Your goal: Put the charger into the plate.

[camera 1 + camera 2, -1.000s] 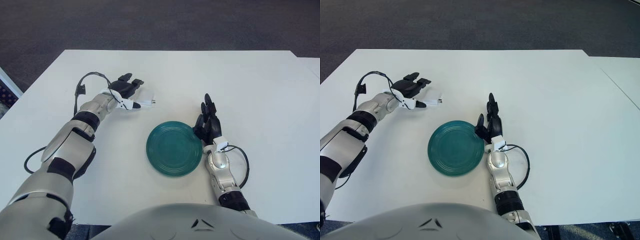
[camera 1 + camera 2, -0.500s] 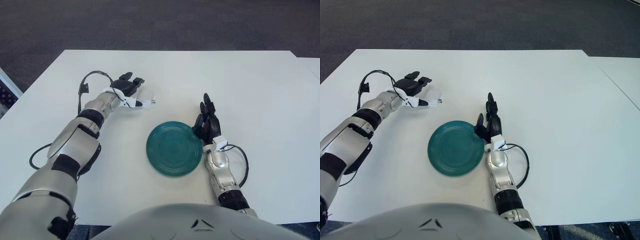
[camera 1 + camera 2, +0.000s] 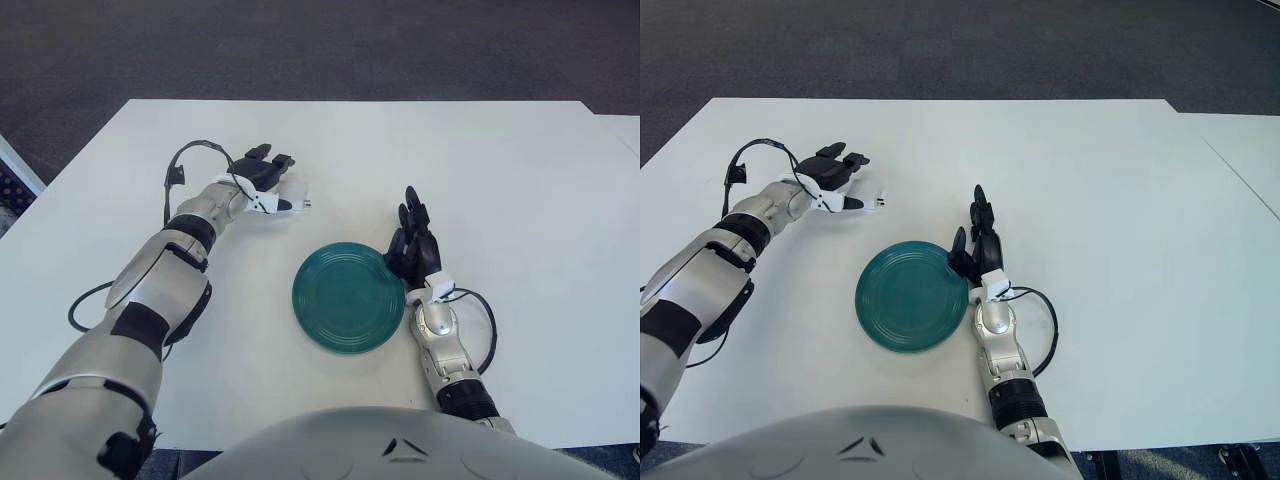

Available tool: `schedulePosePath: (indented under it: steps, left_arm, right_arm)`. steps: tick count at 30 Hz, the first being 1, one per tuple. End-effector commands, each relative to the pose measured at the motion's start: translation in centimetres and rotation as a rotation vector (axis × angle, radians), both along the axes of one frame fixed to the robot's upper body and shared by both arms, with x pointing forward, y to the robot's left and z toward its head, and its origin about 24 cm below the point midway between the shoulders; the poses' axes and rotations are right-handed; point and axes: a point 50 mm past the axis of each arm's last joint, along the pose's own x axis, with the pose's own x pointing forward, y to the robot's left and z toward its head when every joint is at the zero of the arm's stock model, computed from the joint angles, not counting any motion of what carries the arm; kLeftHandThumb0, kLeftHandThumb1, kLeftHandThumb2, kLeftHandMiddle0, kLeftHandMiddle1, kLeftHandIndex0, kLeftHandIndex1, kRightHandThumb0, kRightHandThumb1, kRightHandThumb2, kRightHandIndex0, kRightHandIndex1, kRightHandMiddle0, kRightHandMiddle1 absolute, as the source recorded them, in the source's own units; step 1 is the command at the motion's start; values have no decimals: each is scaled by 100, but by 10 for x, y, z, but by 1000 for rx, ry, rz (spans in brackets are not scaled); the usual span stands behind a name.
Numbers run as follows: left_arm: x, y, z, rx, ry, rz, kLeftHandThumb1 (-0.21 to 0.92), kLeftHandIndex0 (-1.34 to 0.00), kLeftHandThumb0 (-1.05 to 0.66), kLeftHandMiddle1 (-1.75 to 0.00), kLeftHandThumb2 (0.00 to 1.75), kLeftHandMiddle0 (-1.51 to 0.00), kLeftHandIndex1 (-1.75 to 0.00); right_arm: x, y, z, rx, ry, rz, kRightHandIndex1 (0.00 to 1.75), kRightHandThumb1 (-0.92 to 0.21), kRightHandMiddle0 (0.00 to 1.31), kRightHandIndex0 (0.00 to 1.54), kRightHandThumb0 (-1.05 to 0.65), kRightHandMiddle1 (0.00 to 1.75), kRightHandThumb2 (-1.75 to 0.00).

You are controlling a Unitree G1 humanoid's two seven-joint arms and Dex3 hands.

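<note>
While open — left robot hand (image 3: 262,178) over charger (image 3: 291,202).

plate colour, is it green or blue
The plate is dark teal, a green-blue, with faint concentric rings; the left eye view shows it best.

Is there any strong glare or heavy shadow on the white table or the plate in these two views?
Left eye view: white table evenly lit, no glare. Right eye view: round teal plate shows only soft sheen, with a faint shadow beneath its near rim.
</note>
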Motion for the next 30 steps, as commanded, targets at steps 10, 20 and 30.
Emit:
schedulePosePath:
  steps: [10, 20, 30]
  left_arm:
    - [5, -7, 9, 24, 158, -24, 92, -4, -105, -2, 58, -4, -72]
    - [4, -8, 8, 20, 227, -18, 92, -10, -104, -4, 55, -14, -74]
    - [3, -10, 6, 42, 253, -21, 92, -13, -103, -4, 55, -19, -76]
  right_arm:
    - [-42, 0, -38, -7, 197, -27, 0, -92, 0, 0, -80, 0, -103]
    - [-48, 1, -34, 5, 187, -6, 0, -92, 2, 0, -75, 1, -104]
    - [-55, 2, -29, 38, 163, 9, 0, -92, 3, 0, -68, 2, -108]
